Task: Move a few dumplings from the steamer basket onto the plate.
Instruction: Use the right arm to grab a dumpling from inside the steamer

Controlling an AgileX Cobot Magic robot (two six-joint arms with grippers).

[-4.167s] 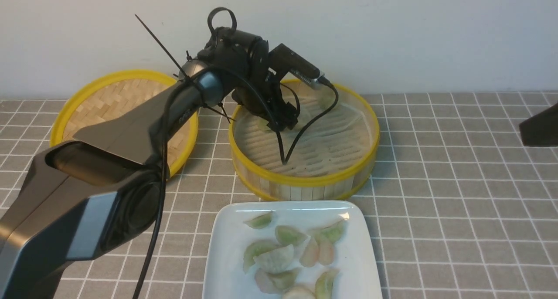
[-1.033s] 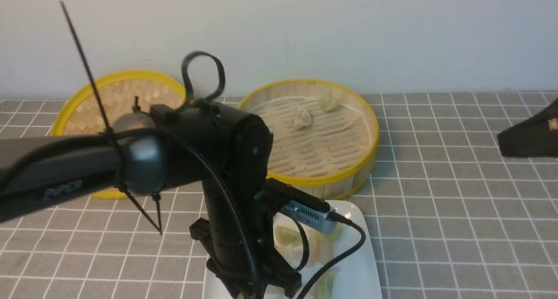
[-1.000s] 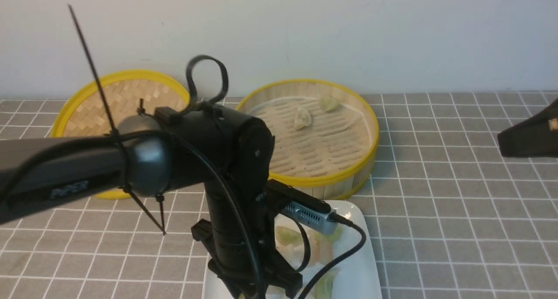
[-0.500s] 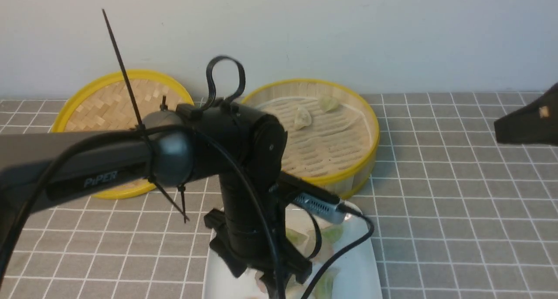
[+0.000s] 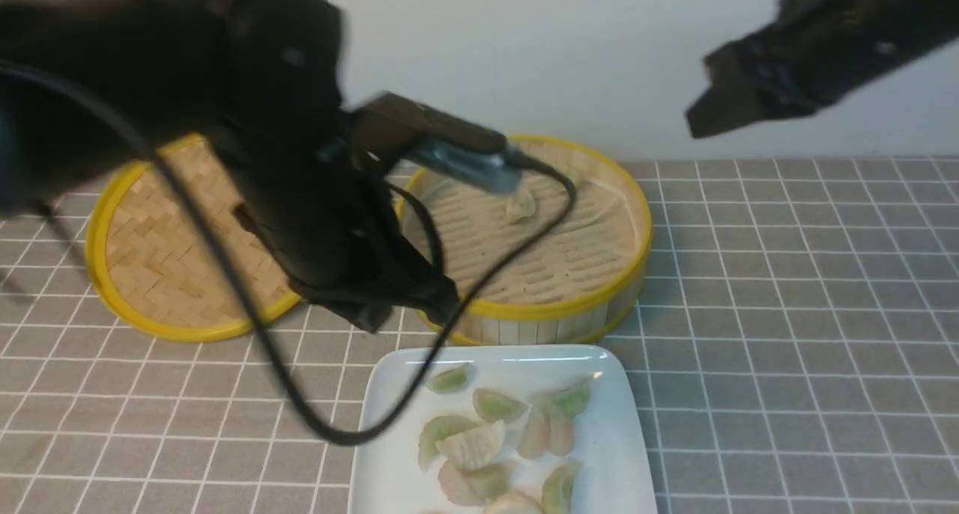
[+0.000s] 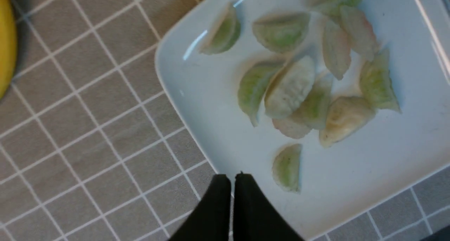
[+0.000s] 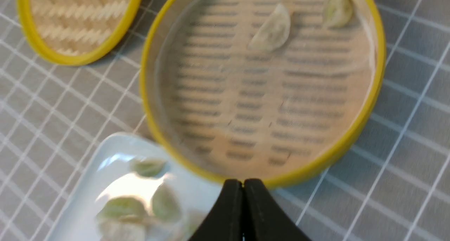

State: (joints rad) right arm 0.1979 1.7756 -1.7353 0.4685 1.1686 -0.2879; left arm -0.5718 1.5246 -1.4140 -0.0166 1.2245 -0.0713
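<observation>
While the left black gripper [image 6: 233, 184], clenched on nothing, hangs above the glossy white round-cornered plate [image 5: 637, 454] of pale crescent dumplings [image 5: 497, 407], two more sit in the round yellow-rimmed bamboo steamer basket [image 5: 551, 311]. The right black gripper [image 7: 243, 190] is closed, empty. Transferring seems nearly finished; the next move probably calls for retreating. No writing is legible.

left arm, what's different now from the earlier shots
The left gripper has risen off the plate, back and to the left; it now holds nothing. The right gripper has moved back and inward. Two dumplings now show in the steamer basket; the one seen under the left gripper is gone from there. The basket, lid and plate stayed put.
</observation>
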